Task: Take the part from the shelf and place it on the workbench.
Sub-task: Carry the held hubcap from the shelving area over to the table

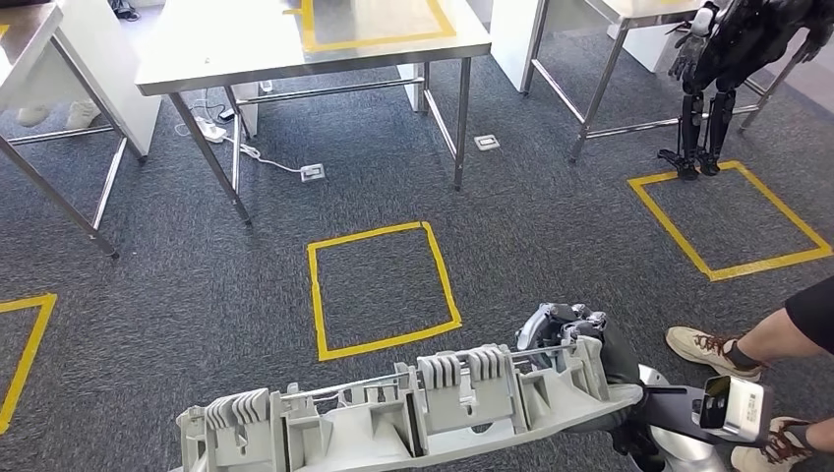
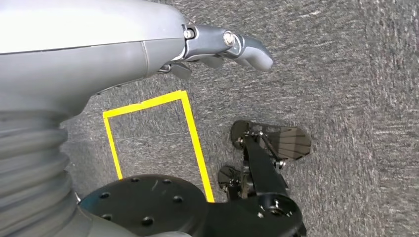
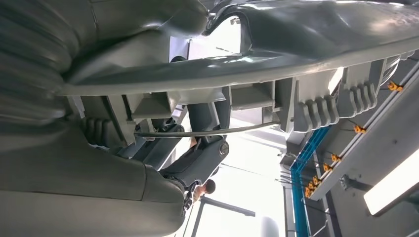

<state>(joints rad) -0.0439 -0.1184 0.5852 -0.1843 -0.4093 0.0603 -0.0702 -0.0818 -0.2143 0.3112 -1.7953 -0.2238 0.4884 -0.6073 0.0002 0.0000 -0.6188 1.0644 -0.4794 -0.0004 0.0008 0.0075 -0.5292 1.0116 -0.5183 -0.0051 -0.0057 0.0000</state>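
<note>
Part's (image 1: 393,413) left end was cut off at seven o'clock.
Right hand (image 1: 570,329) gripped its right end; left hand (image 2: 222,47) hung with fingers curled, holding nothing.

Ahead of my hand the floor is dark grey carpet (image 1: 551,206), marked with a yellow tape square (image 1: 384,288) just beyond it. Another taped square (image 1: 733,218) lies off to the right. Farther out stands a steel-legged counter (image 1: 226,49) with a yellow tape outline on its top. A white power strip (image 1: 209,129) and cable lie on the carpet beneath it, near a floor socket (image 1: 313,173). Overhead runs a blue cable tray (image 3: 304,163) beside a bright strip light (image 3: 393,187).
</note>
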